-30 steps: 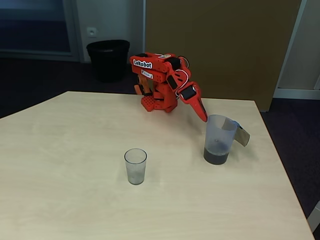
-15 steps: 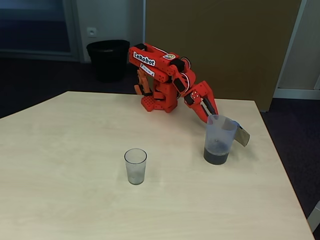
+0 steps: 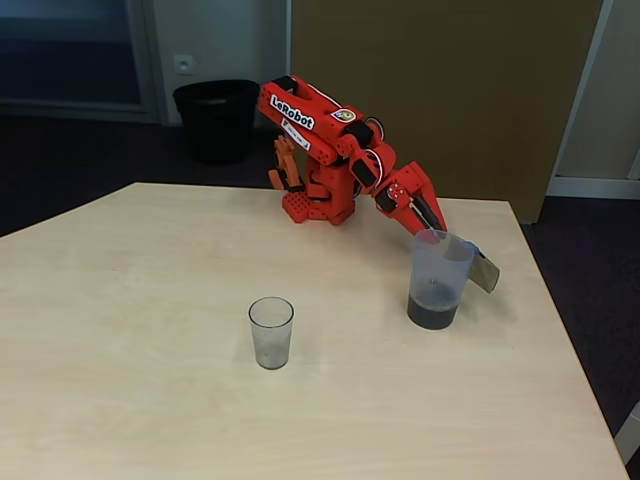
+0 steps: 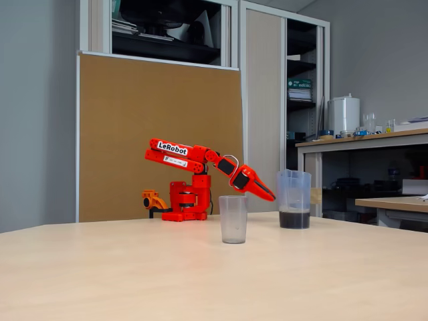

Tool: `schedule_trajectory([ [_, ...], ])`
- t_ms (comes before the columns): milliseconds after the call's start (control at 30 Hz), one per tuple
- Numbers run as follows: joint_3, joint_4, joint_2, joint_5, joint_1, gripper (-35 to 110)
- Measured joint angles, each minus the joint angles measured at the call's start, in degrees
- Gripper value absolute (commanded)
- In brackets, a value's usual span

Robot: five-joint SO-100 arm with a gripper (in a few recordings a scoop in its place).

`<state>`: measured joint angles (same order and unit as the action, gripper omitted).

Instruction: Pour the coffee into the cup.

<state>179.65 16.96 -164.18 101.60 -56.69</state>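
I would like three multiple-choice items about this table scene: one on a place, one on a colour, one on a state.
1. Where is the dark brown coffee?
A. In the bluish translucent jug
B. In the small clear plastic cup
C. Spilled on the table

2. What colour is the robot arm?
A. White
B. Red-orange
C. Black

3. How does the jug stand?
A. Tipped over the cup
B. Lying on its side
C. Upright on the light wooden table

Key: 1 A, dark liquid fills the jug's bottom; 2 B, in both fixed views; 3 C, its base rests flat.
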Motion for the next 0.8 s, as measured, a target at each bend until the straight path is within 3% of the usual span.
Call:
schedule_trajectory([
  [167,0.0,-10.3,4.0,0.5,0.6,13],
  [800,-0.8,-32.0,21.2,3.0,3.6,19],
])
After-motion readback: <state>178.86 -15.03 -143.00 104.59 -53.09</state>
